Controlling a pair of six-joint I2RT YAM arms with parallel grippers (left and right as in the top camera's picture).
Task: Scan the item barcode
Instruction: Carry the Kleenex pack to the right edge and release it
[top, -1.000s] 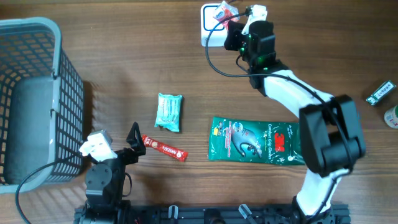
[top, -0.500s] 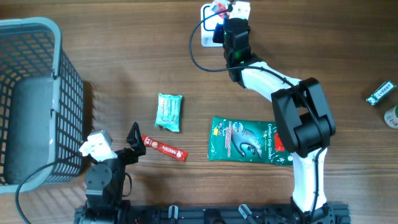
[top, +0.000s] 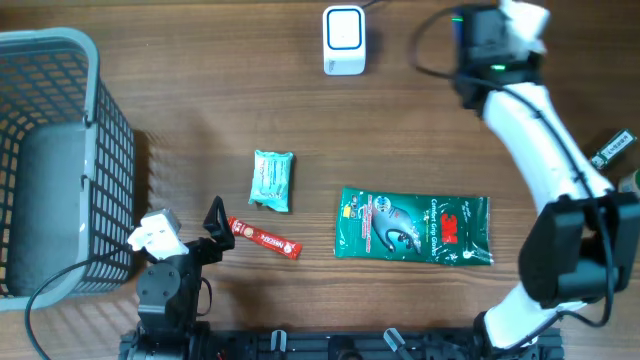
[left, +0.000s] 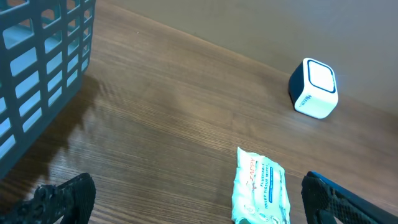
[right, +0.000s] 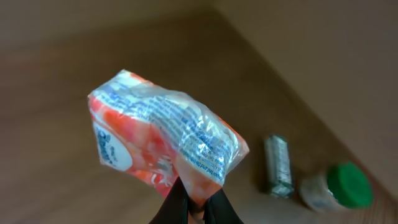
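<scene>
Orange-and-white crinkly plastic packet (right: 161, 140) hangs in the air above the brown wooden table (top: 200, 90), pinched by its lower edge between the closed black fingers of the right gripper (right: 194, 202), its fine print turned to the wrist camera. From overhead, the right arm reaches to the table's far edge, well to the right of the white rounded box scanner (top: 343, 40), and the packet itself cannot be made out there. Below the packet lie a small green-and-white packet and a jar with a green lid (right: 348, 185). The left gripper (top: 218, 230) rests near the front edge with its jaws spread wide and holding nothing, beside a red bar wrapper (top: 265, 239). A teal wipes pack (top: 271, 180), a flat green printed pouch (top: 412, 227) and a grey plastic basket (top: 110, 140) share the tabletop.
</scene>
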